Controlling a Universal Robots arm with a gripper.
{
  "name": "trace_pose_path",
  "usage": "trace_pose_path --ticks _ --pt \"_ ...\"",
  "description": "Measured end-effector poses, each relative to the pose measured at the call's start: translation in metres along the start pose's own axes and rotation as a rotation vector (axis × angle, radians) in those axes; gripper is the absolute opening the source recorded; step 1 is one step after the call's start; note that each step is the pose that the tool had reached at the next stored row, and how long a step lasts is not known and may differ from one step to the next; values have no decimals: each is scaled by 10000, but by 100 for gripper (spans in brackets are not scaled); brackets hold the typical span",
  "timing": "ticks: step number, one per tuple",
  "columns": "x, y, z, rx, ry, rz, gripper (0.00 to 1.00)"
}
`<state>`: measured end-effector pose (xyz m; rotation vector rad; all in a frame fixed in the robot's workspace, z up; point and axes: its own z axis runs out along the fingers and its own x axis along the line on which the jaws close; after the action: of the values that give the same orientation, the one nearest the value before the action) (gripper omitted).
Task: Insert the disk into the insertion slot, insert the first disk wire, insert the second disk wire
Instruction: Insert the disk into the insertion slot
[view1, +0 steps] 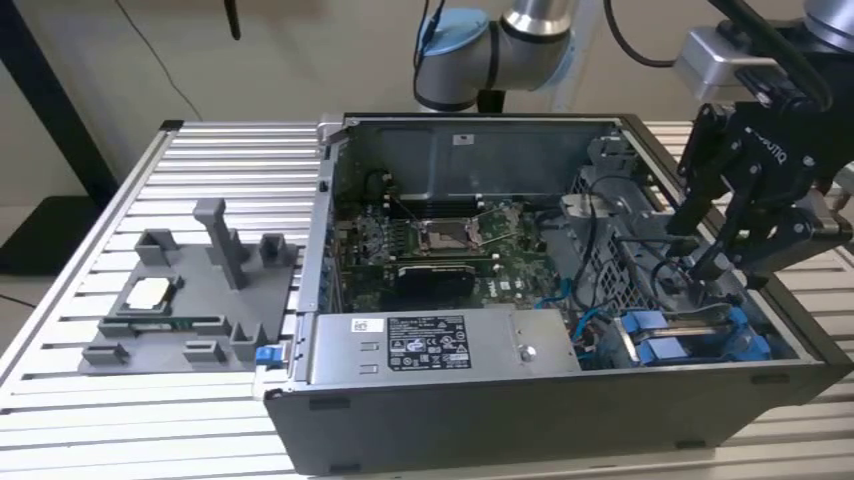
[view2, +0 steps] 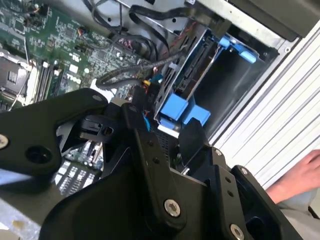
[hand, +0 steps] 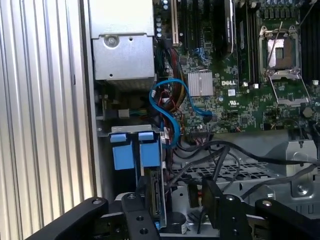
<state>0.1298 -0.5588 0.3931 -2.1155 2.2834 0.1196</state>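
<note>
The disk (hand: 157, 192) is sitting on edge inside the insertion slot (view2: 235, 85), step one apparently done. The gripper (hand: 176, 189) is hovering at its connector end, jaws apart and empty. A blue cable (hand: 170, 107) is looping loose nearby, the wiring seemingly outstanding.

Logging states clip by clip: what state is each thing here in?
PC case: open, side panel off.
disk: on edge in the insertion slot, in its blue carrier.
gripper: open, nothing between its fingers.
blue cable: looped, one end at the motherboard.
</note>
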Motion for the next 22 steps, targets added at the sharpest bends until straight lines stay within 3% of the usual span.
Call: trace_pose_path --ticks 2,4,5,6,7,9,13,15,18,20,22 --pt "-10 -13 8 -183 16 15 55" --pt "-19 -15 11 -461 39 38 53" --pt "-23 -17 13 -588 51 48 46" --pt "-26 -21 17 -672 57 55 46" --pt "-26 -26 20 -701 34 56 39" --pt "-29 -32 26 -718 -144 43 39" --pt "-34 -68 27 -754 -597 -5 39" --pt "-37 -103 27 -746 -652 -29 39" --pt "-33 -119 27 -685 -666 -70 39" --pt "-27 -121 29 -587 -685 -102 39" --pt "-17 -122 34 -434 -703 -142 39"
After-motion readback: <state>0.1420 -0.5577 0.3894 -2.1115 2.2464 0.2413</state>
